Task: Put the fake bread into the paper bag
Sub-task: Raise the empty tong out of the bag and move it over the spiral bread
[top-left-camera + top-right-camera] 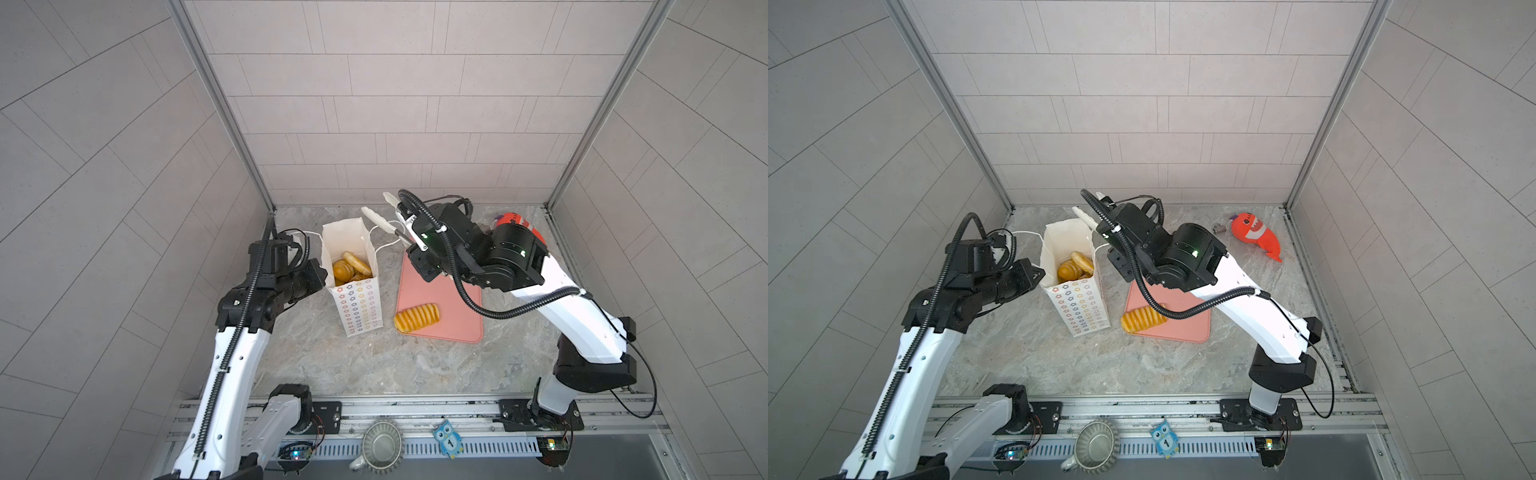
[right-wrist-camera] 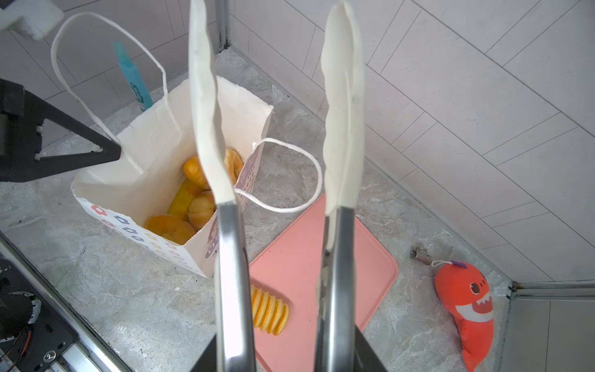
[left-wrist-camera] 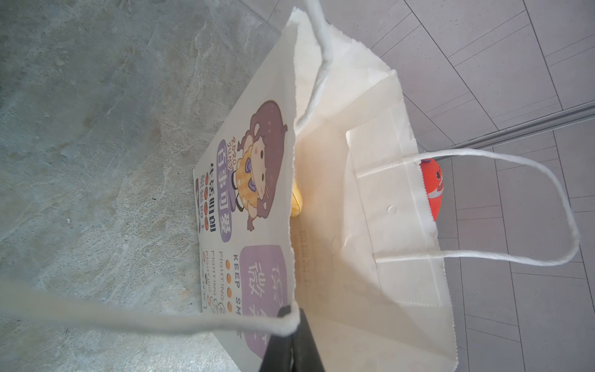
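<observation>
The paper bag (image 1: 358, 305) (image 1: 1084, 305) stands upright and open at left of centre, with several golden pieces of fake bread (image 1: 351, 268) (image 1: 1074, 266) (image 2: 193, 199) inside. My left gripper (image 1: 321, 272) (image 3: 291, 315) is shut on the bag's left rim, where a cord handle meets it. One ridged roll (image 1: 417, 318) (image 1: 1142, 320) (image 2: 269, 310) lies on the pink board (image 1: 455, 316). My right gripper (image 1: 409, 235) (image 2: 283, 357) is shut on metal tongs (image 2: 341, 128) with white tips. The tong arms stand apart and empty, above and behind the bag's far right corner.
An orange-red plush fish (image 1: 1256, 235) (image 2: 467, 299) lies at the back right near the wall. A blue tube (image 2: 132, 77) leans to the left of the bag. A fluted cup (image 1: 382, 446) and an owl tag (image 1: 448, 442) sit on the front rail.
</observation>
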`<act>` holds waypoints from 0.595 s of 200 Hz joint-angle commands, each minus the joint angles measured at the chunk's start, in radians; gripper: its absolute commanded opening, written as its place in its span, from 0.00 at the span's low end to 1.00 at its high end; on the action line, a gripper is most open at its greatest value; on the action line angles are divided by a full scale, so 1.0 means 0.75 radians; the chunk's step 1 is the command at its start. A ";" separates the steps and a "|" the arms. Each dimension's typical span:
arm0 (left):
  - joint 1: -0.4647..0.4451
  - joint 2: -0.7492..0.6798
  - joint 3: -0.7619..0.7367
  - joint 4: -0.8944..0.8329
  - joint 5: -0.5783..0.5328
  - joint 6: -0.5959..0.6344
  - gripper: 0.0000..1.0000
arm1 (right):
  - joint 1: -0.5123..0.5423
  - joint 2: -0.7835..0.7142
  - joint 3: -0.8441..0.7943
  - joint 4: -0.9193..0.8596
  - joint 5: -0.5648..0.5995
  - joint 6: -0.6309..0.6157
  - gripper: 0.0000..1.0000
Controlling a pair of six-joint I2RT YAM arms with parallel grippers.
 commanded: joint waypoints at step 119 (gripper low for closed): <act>0.008 -0.013 0.005 0.037 0.026 0.000 0.05 | -0.329 -0.525 -0.654 0.154 -0.106 0.158 0.45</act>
